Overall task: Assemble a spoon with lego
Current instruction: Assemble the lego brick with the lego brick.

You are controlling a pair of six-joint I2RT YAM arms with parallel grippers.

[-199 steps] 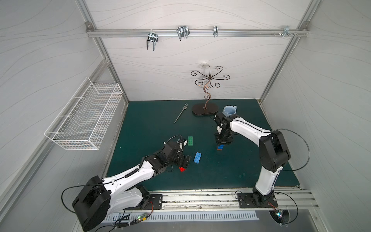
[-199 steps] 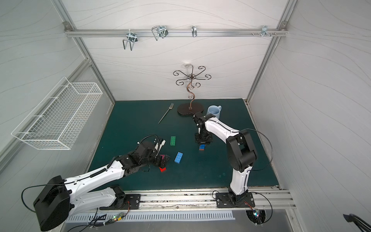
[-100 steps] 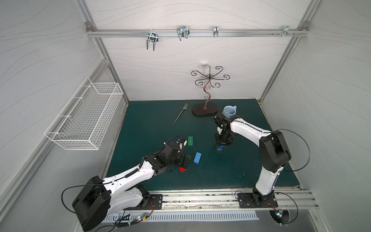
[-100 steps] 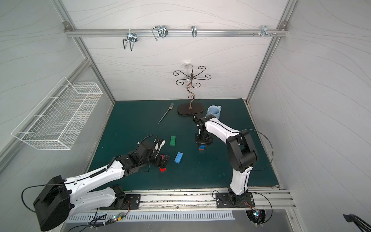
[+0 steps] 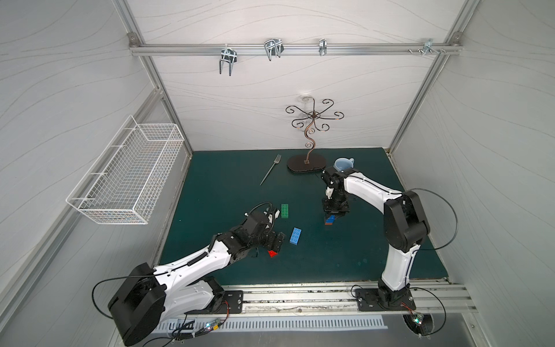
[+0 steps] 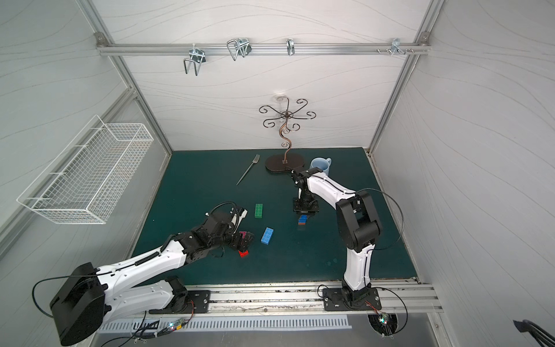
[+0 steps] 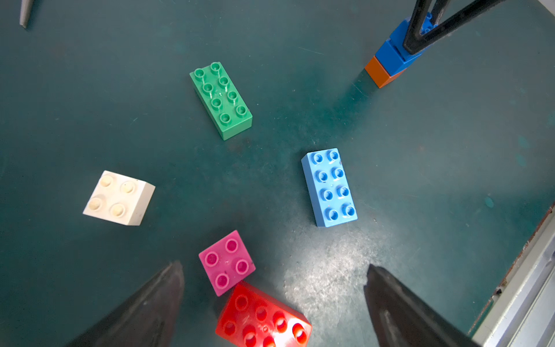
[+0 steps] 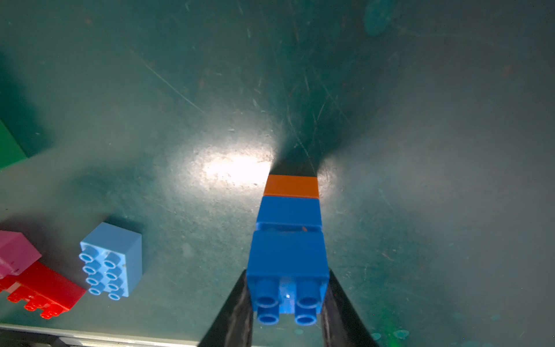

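Green mat (image 5: 345, 255), fork (image 5: 270, 173), mug (image 5: 343, 163), left end effector (image 7: 274, 266) spread, right end effector (image 8: 287, 276) pinching blue-orange stem (image 8: 289, 210)

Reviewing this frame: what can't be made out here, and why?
red brick: left wrist view, cut off by the frame edge; in a top view, partly under the left gripper.
green brick: right wrist view, a blurred sliver at the edge.
mug: in a top view, partly behind the right arm.
fork: left wrist view, only one end shows.
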